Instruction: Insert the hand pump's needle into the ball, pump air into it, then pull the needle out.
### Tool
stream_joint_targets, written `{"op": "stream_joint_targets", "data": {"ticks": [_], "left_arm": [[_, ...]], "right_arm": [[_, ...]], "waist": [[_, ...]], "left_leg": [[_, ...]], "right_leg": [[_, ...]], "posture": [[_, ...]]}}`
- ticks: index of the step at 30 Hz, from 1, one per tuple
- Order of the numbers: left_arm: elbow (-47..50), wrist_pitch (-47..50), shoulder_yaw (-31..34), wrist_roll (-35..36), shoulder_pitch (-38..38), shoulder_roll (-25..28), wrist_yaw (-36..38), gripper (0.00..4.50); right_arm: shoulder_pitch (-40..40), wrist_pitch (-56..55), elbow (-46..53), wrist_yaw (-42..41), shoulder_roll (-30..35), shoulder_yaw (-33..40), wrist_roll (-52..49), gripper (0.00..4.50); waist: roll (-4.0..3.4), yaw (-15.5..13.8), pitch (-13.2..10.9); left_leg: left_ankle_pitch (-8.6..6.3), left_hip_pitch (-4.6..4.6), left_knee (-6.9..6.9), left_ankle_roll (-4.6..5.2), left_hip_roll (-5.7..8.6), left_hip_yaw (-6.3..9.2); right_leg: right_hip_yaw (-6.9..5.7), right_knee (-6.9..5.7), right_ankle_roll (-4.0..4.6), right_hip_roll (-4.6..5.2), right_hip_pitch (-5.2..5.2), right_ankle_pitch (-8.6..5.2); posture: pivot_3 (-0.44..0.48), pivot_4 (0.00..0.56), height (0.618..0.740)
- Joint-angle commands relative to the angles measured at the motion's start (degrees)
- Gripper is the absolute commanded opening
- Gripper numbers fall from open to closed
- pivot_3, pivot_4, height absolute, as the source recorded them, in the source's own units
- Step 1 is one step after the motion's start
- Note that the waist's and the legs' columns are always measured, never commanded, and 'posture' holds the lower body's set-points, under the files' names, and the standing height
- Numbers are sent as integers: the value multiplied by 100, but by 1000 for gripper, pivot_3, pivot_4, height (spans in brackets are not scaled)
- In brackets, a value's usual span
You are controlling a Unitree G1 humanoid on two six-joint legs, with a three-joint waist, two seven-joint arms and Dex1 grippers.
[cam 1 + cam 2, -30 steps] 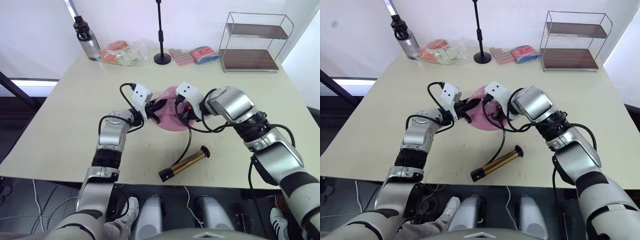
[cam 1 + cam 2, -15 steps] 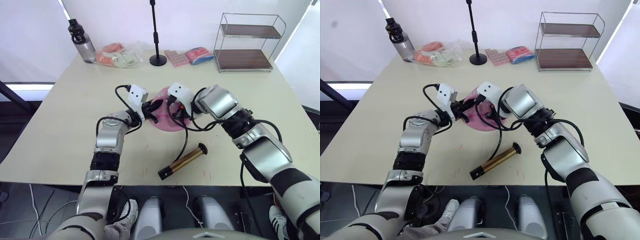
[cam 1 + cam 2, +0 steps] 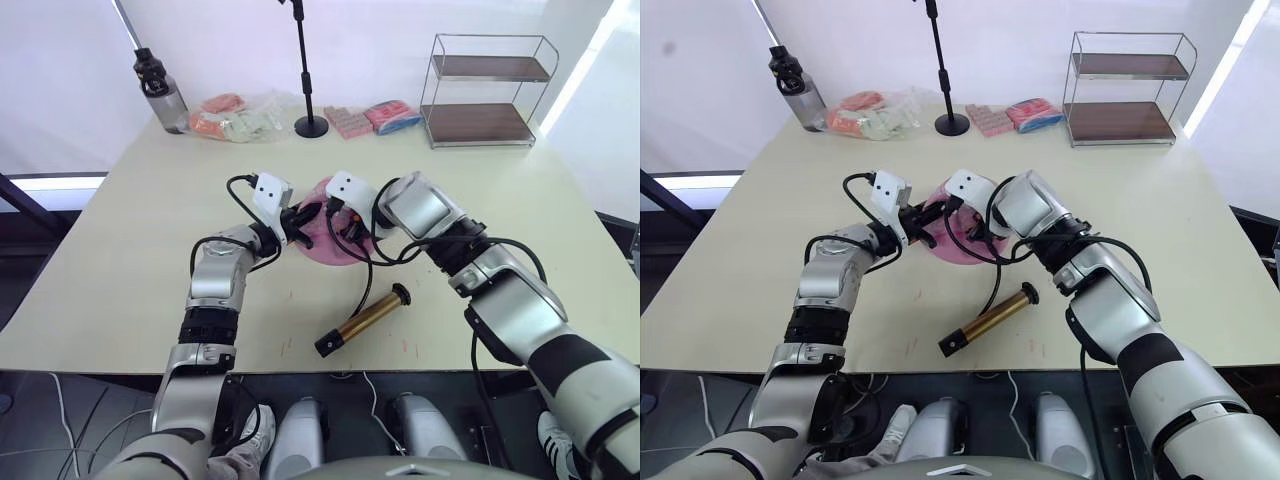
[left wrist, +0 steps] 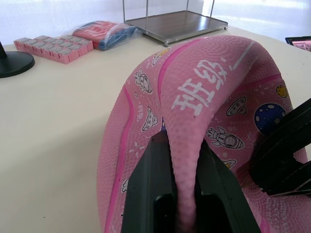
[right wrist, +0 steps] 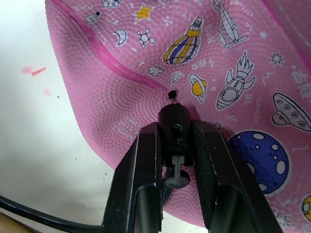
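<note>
Limp, half-flat pink ball (image 3: 335, 232) mid-worktop (image 3: 120, 240) — a soft fold pinched in left claw (image 4: 182, 194), needle (image 5: 171, 93) fitting clamped in right claw (image 5: 176, 160) at the valve — likely light, floppy, best steadied beside the valve.

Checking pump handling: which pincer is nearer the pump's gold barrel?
Right. The right pincer holds the hose's needle fitting at the ball, just above the barrel; the left pincer pinches the ball's left side.
</note>
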State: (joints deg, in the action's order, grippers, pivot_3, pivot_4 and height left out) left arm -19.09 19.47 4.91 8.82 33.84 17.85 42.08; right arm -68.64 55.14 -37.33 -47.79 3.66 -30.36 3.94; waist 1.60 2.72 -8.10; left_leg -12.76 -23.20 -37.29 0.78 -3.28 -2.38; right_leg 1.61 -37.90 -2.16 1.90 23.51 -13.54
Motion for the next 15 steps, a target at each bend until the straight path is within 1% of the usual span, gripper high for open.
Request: {"op": "stream_joint_targets", "data": {"ticks": [1, 3, 7, 12, 15], "left_arm": [[139, 183, -623, 183, -114, -442, 340, 70], [144, 191, -619, 176, -124, -438, 353, 70], [140, 199, -606, 157, -139, -441, 370, 70], [135, 211, -590, 149, -150, -455, 376, 70], [94, 181, -586, 133, -149, -469, 376, 70]], "right_arm": [[-4, -441, -168, 10, -575, -16, -71, 354], [-14, -482, -228, -1, -643, 40, -31, 354], [-31, -529, -336, 28, -761, 193, 29, 354], [-21, -510, -410, 19, -893, 366, 62, 354], [-22, -90, -406, 23, -1174, 887, -274, 354]], "waist": [[1, 10, 0], [1, 31, 1], [-1, 75, 2], [-3, 103, 4], [-3, 113, 4]], "left_leg": [[0, 12, 6, -1, 0, -1], [-3, 34, 15, -6, 0, 1], [-6, 36, 17, -11, 2, 35], [-7, 36, 18, -12, 2, 42], [-8, 36, 21, -14, 2, 46]], "right_leg": [[3, 1, 0, 0, -7, -1], [6, 2, -1, 0, -23, -3], [6, 2, -1, 3, -23, -3], [5, 2, 0, 5, -23, -3], [4, 2, 1, 6, -23, -2]], "posture": [[0, 150, 740], [0, 150, 740], [0, 150, 740], [0, 150, 740], [0, 150, 740]]}}
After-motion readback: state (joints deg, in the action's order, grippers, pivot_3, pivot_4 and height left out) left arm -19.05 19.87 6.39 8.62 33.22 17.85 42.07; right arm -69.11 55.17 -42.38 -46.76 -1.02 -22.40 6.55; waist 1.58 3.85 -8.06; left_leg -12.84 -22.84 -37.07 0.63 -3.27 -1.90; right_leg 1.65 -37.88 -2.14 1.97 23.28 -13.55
